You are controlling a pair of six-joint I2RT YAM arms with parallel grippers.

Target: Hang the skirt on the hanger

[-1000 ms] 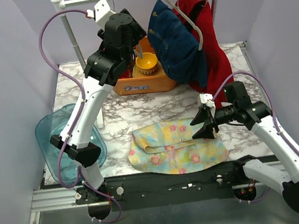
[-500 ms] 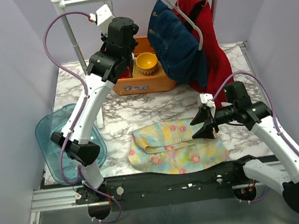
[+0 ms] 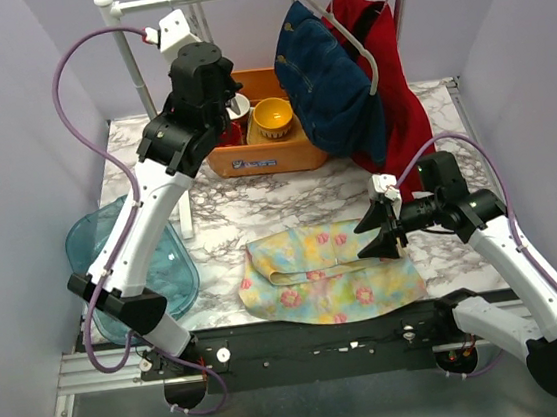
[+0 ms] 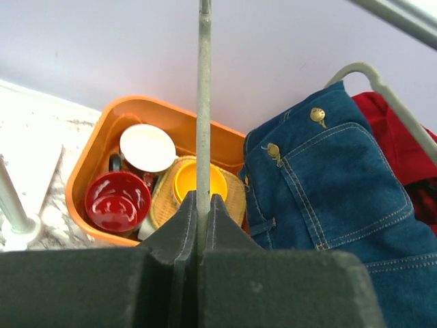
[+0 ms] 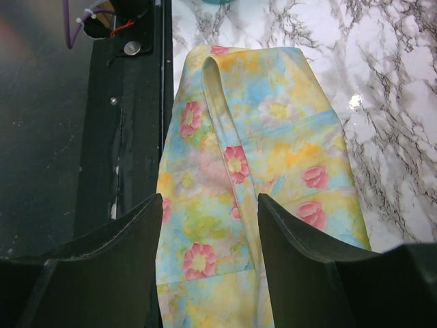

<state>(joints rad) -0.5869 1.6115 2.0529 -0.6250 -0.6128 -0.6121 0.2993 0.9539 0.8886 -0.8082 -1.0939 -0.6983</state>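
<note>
Yellow floral cloth skirt (image 3: 328, 273) lies flat at lower centre on the marbled table (image 3: 287, 197). The right gripper (image 3: 373, 238) gapes wide above it, empty. Upper left, the left gripper (image 4: 203, 201) pinches a grey plastic hanger (image 4: 203, 102); such a narrow pinch could let it twist loose.

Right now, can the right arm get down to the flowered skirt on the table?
Probably yes. The right hand hangs open some way above the skirt, nothing lies between them, and the left hand, shut on a hanger, is far off.
</note>
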